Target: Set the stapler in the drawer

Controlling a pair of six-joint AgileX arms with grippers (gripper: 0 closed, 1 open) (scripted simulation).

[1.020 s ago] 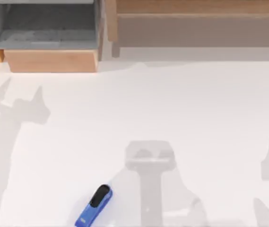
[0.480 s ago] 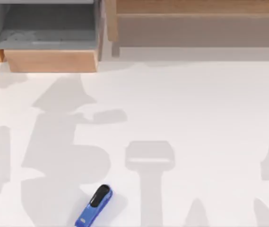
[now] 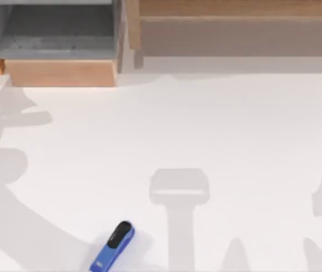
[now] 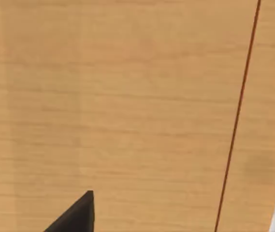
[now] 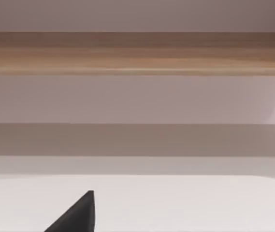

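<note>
While the stapler (image 3: 114,246) lies on the table (image 3: 234,130), neither pincer's state is tellable.

A white table (image 3: 234,124) spreads under even light, crossed by soft grey shadows along its left side and near edge. At its far edge, on the right, a long wooden shelf (image 3: 234,22) runs wide with a shaded brown recess beneath a pale top rail. The right wrist view faces that shelf (image 5: 137,53) head-on across the white surface. The left wrist view looks close onto a tan wood-grain panel (image 4: 113,106), split by a thin dark seam.
</note>
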